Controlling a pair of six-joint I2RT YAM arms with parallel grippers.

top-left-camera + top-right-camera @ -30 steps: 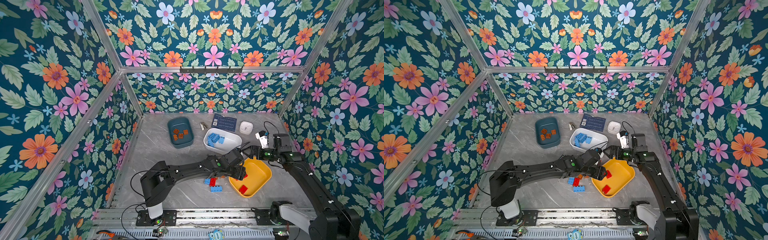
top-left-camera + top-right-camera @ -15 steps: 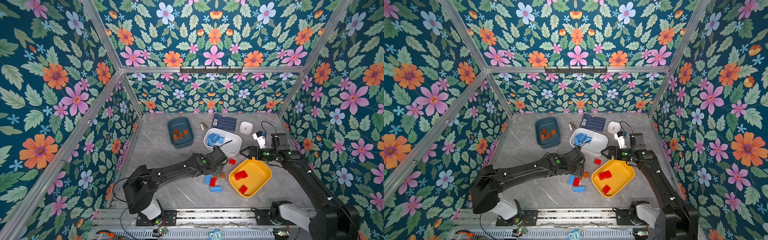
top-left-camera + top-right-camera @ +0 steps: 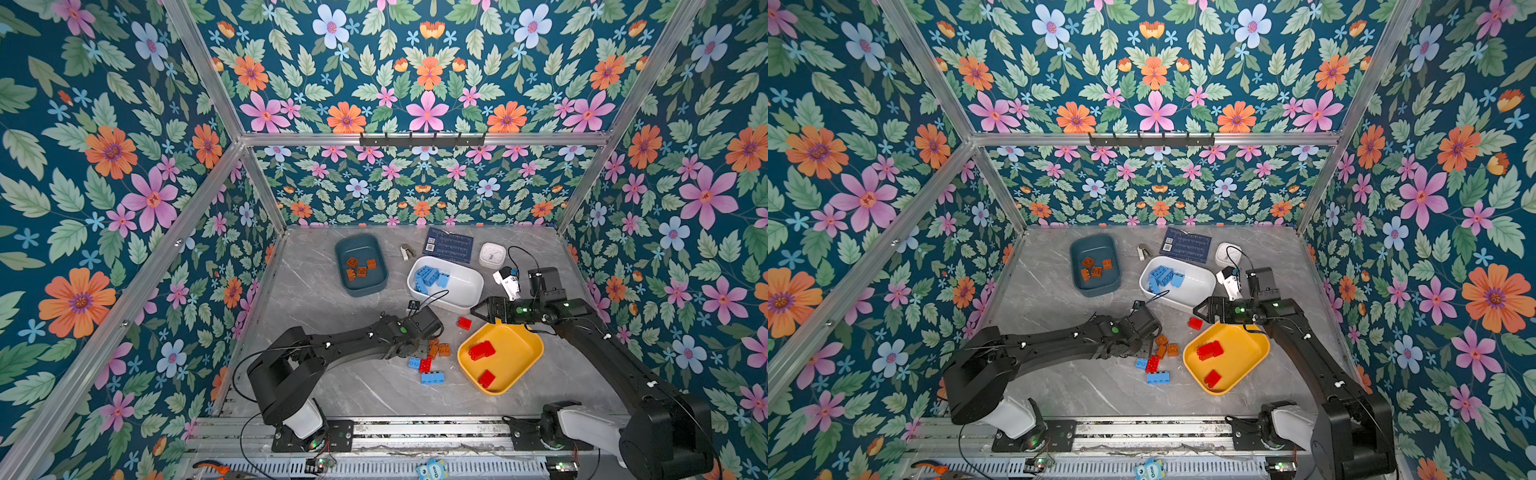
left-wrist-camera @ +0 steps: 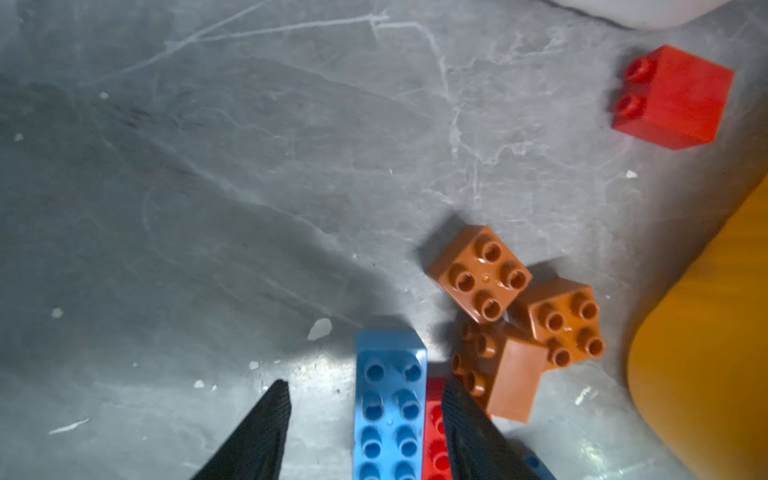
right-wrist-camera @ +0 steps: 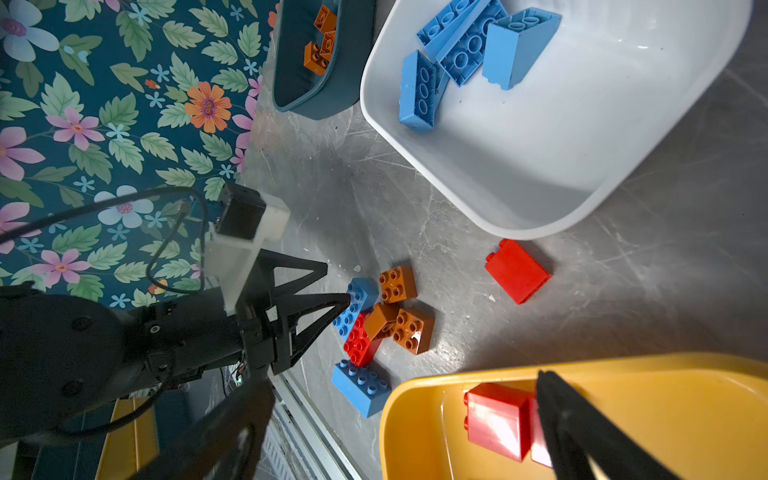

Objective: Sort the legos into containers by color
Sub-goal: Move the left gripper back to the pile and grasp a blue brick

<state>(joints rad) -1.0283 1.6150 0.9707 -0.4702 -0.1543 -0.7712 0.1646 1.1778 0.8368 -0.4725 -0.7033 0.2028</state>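
Blue long brick (image 3: 413, 363), eight o'clock from orange-brown bricks (image 3: 439, 348): likely light, rigid, slick; half-open left gripper (image 4: 365, 386) straddles it, unclamped; pinch long sides.

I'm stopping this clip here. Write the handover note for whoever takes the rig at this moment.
The left gripper is open, jaws straddling a blue brick in the pile, not clamped.
The right gripper is open, empty, over the yellow tub rim.
Done: four orange-brown bricks in the teal tub, blue bricks in the white tub, red bricks in the yellow one.
Left: the pile's three orange-brown, two blue, one red; a lone red brick beside the white tub.
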